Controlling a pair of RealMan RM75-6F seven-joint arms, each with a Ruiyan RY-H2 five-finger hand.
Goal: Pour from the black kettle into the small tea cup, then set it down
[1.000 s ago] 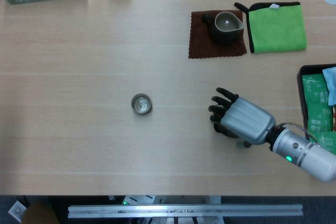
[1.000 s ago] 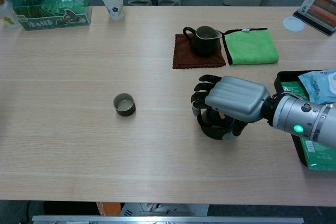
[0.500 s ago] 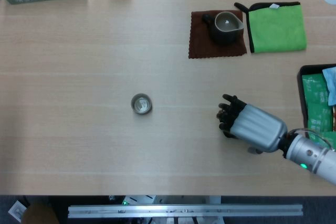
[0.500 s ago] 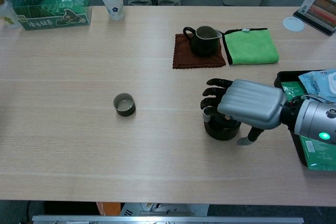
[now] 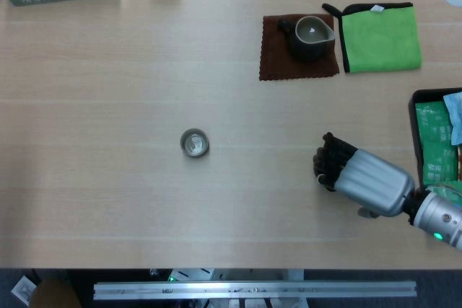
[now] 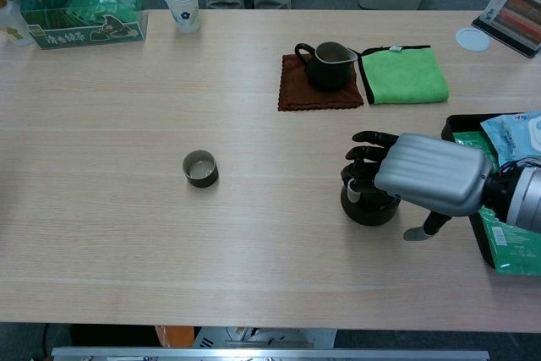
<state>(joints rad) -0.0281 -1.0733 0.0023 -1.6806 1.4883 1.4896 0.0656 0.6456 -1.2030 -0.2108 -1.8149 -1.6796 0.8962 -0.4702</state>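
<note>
The black kettle (image 6: 365, 209), a low round dark vessel, stands on the table at the right, half hidden under my right hand (image 6: 427, 179). The dark fingers (image 6: 365, 158) reach over its top and touch it. The thumb (image 6: 420, 232) sticks out to the side, apart from the kettle. In the head view the right hand (image 5: 364, 178) covers the kettle completely. The small tea cup (image 6: 201, 167) stands alone left of centre, and in the head view the cup (image 5: 194, 143) shows a pale inside. My left hand is in neither view.
A dark pitcher (image 6: 325, 63) sits on a brown mat (image 6: 296, 90) beside a green cloth (image 6: 404, 75) at the back. A black tray (image 6: 463, 128) with green packets is at the right edge. A paper cup (image 6: 181, 4) and a green box (image 6: 80, 10) stand far left.
My right hand has moved right and toward the near edge. Its thumb has swung away from the kettle, which it wrapped before. The kettle has shifted slightly right under the fingers.
</note>
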